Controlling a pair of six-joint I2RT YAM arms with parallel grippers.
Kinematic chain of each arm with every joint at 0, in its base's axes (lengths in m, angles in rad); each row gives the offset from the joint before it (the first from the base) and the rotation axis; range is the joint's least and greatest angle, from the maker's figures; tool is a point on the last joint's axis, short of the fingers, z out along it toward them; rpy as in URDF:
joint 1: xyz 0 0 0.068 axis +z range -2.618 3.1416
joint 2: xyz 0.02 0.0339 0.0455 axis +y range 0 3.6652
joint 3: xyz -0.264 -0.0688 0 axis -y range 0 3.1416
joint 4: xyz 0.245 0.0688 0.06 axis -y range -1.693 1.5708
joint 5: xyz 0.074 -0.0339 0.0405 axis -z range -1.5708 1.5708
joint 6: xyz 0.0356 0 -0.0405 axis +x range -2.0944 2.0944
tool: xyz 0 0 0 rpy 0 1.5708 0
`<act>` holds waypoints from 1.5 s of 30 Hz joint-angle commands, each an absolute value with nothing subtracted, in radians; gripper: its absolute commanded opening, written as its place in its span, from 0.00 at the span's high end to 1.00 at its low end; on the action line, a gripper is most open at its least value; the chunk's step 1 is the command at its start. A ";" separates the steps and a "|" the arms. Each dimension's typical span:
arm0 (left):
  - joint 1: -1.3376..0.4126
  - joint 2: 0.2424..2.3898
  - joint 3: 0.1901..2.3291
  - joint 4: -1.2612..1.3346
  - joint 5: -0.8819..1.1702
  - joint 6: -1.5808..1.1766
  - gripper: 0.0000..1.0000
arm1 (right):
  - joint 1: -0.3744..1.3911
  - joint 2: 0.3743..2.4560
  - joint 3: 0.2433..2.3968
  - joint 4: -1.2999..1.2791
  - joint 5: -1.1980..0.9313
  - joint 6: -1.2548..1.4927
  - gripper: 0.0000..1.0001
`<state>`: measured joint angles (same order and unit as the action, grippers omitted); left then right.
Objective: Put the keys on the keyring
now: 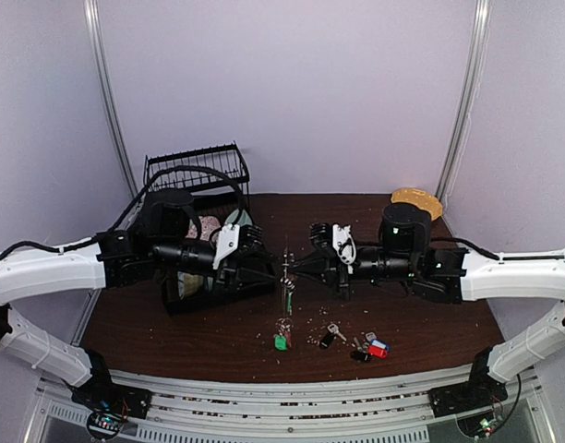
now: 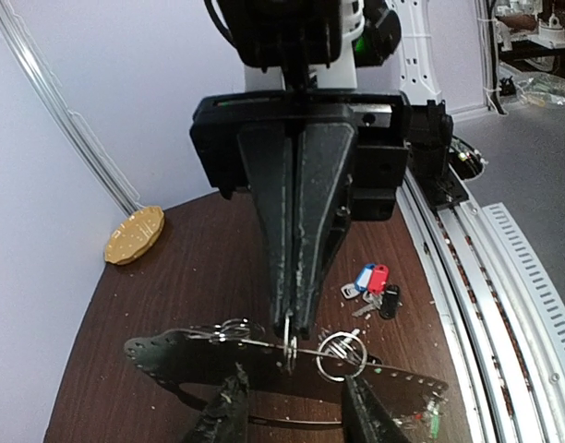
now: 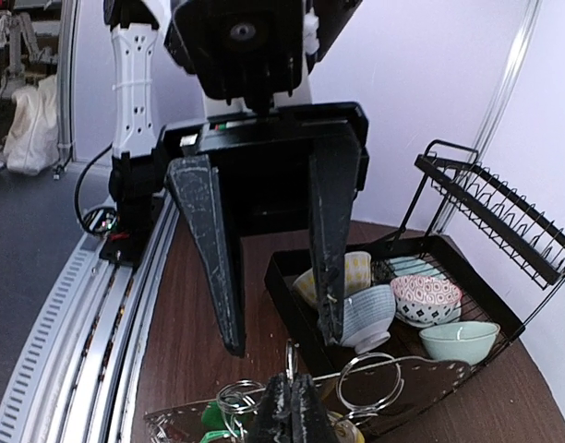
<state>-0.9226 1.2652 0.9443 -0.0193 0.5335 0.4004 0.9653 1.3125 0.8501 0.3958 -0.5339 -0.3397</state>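
The keyring stands on edge above the table between my two grippers. My right gripper is shut on its wire, with a small split ring pinched upright at the tips; it also shows in the right wrist view. My left gripper is open, and its fingers straddle the loop without touching it. Green and yellow tagged keys hang from the loop. On the table lie a green-tagged key, a black-tagged key and a red, blue and black bunch, which also shows in the left wrist view.
A black dish rack with several bowls stands at the back left, just behind my left arm. A round tan plate lies at the back right corner. Crumbs dot the brown table. A ridged rail runs along the near edge.
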 commanded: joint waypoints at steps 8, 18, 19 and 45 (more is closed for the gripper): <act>-0.962 1.274 0.880 0.317 0.499 0.247 0.72 | 0.965 1.354 0.684 1.086 -0.581 0.046 1.00; -0.971 1.278 0.872 0.375 0.504 0.189 0.92 | 0.966 1.372 0.690 1.122 -0.595 0.040 1.00; -0.971 1.277 0.877 0.364 0.501 0.193 0.96 | 0.966 1.371 0.691 1.115 -0.595 0.038 1.00; -1.003 1.274 1.017 -0.065 0.102 0.528 1.00 | 0.956 1.239 0.862 0.315 -0.450 -0.403 0.74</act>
